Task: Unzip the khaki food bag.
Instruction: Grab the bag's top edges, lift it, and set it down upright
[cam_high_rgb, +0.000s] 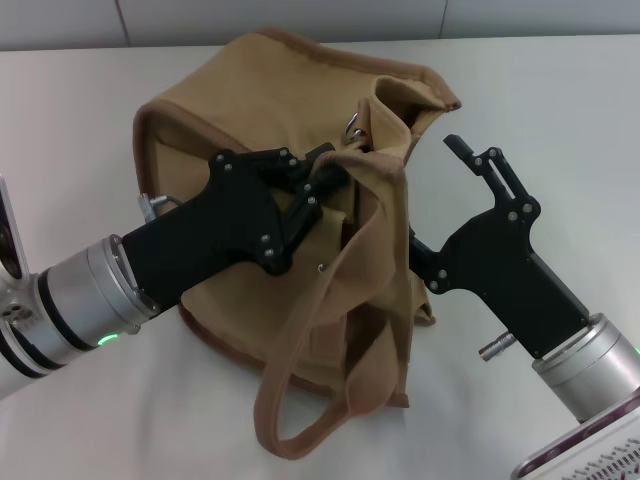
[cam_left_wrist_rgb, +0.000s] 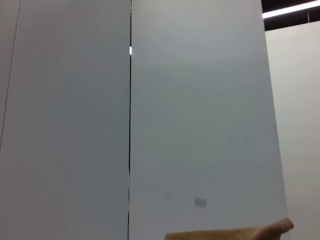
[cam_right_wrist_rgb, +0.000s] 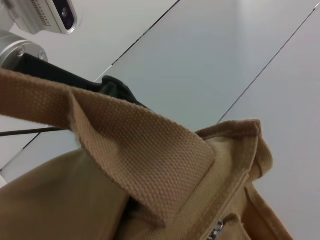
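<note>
Sitting slumped on the white table (cam_high_rgb: 560, 110) in my head view is the khaki food bag (cam_high_rgb: 250, 100), lying partly on its side, brown piping along its edges and one wide fabric handle (cam_high_rgb: 330, 330) looping down toward me. My left gripper (cam_high_rgb: 325, 185) is pressed into the top of the bag, just beside a metal ring (cam_high_rgb: 356, 124) near the bag's upper seam; its black fingers look closed together on fabric or hardware there, though I cannot tell exactly what they pinch. My right gripper (cam_high_rgb: 440, 200) stands on the bag's other side with its jaws spread wide, one finger raised clear above the canvas, the other low against the bag's side wall, gripping nothing. From the right wrist view, a broad strap of the bag (cam_right_wrist_rgb: 140, 150) folds across close to that camera, with a small silver zipper pull (cam_right_wrist_rgb: 218, 229) showing at the seam below it and the left arm (cam_right_wrist_rgb: 60, 75) behind. The left wrist view catches only a corner of the bag (cam_left_wrist_rgb: 235, 234) beneath pale wall panels (cam_left_wrist_rgb: 200, 125).
</note>
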